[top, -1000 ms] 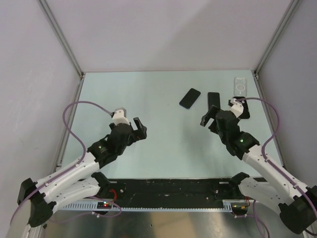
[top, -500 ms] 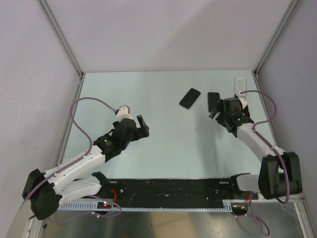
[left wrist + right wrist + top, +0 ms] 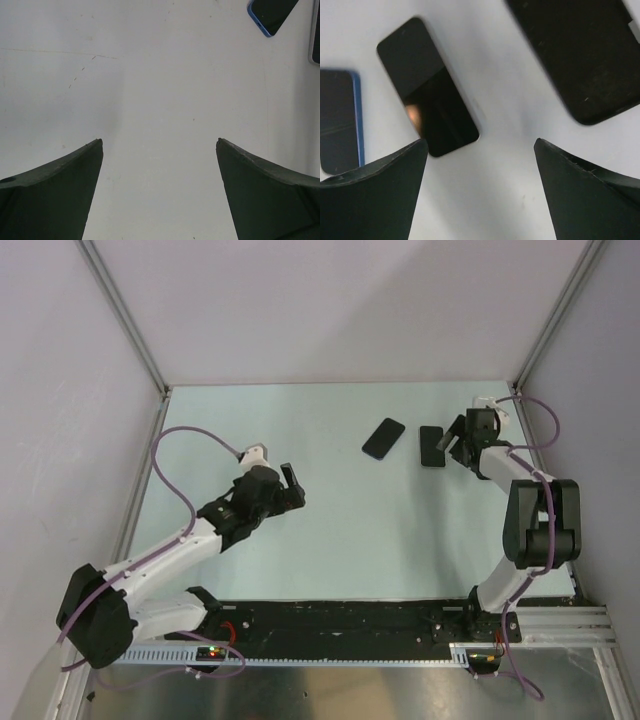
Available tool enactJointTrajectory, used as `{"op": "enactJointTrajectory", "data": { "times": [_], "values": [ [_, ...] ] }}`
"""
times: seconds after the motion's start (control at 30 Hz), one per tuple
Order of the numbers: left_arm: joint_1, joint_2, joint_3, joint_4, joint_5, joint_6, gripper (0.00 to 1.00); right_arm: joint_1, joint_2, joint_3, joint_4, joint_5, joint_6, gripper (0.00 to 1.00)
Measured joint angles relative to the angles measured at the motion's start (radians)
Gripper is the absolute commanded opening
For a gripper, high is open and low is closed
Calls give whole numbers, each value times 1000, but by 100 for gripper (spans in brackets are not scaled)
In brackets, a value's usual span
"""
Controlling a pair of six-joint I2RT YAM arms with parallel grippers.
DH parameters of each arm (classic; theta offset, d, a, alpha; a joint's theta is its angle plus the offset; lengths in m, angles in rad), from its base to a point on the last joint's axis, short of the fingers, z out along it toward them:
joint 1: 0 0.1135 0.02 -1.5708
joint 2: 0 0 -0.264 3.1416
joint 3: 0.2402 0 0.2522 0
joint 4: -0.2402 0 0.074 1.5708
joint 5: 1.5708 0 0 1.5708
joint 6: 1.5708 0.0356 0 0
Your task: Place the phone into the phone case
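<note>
Right tool (image 3: 480,144) swung out near phone (image 3: 427,87) — phone case hidden.

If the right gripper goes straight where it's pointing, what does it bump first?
The right gripper would probably hit bare table just beside the middle black phone; depth is unclear.

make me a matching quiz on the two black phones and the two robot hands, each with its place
1 blue-rimmed black slab phone
2 plain glossy black slab phone
3 left hand
4 right hand

A over bare table, left half
B right side, by the phones
C tilted, leftmost phone
D between other phone and right hand

Pairs: 1-C, 2-D, 3-A, 4-B
</note>
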Motion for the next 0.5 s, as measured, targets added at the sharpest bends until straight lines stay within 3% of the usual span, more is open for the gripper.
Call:
{"op": "enactJointTrajectory", "data": {
  "times": [0.27, 0.5],
  "values": [
    [16, 14, 5, 0, 52, 0, 98, -120, 155, 167, -45, 34, -27, 72],
    [18, 45, 6, 0, 95, -1, 98, -130, 320, 327, -143, 36, -47, 54]
  ]
}}
